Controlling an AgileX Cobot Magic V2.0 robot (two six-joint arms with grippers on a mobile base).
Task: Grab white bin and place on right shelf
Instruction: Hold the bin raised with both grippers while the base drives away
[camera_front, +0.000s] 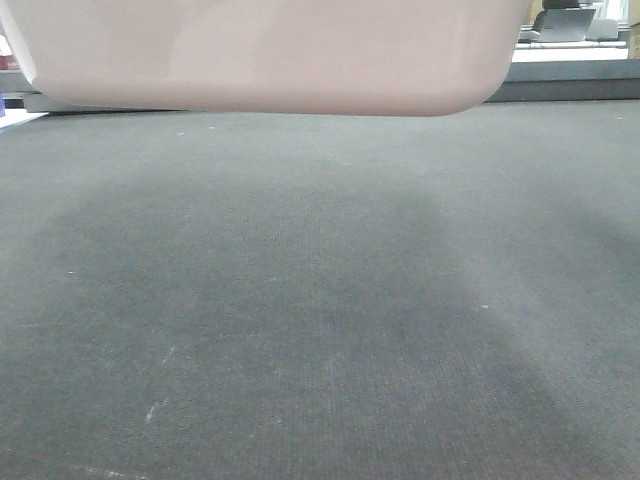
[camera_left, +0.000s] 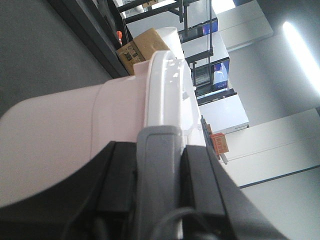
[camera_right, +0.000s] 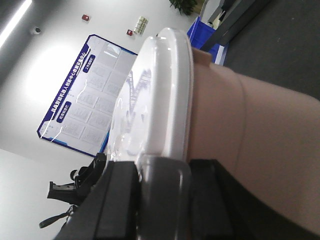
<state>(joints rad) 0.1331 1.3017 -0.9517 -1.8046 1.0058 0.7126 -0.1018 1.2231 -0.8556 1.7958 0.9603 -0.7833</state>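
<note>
Left gripper (camera_left: 159, 192) and right gripper (camera_right: 165, 202) each pinch one end; white bin (camera_front: 260, 50) spans lengthwise between my arms.

Looking forward from low over the grey carpet (camera_front: 320, 320), catching the white bin (camera_front: 270, 60) close overhead. Peering from the left wrist, rolled sideways, tight against the bin's end and grey handle (camera_left: 157, 165). Mirroring that from the right wrist. Sharing the bin and carpet across all 3.

white bin (camera_front: 270, 60): pinkish-white | lid (camera_left: 167, 90): white | handle (camera_left: 157, 170): grey | carpet (camera_front: 320, 300): dark grey, fine weave
</note>
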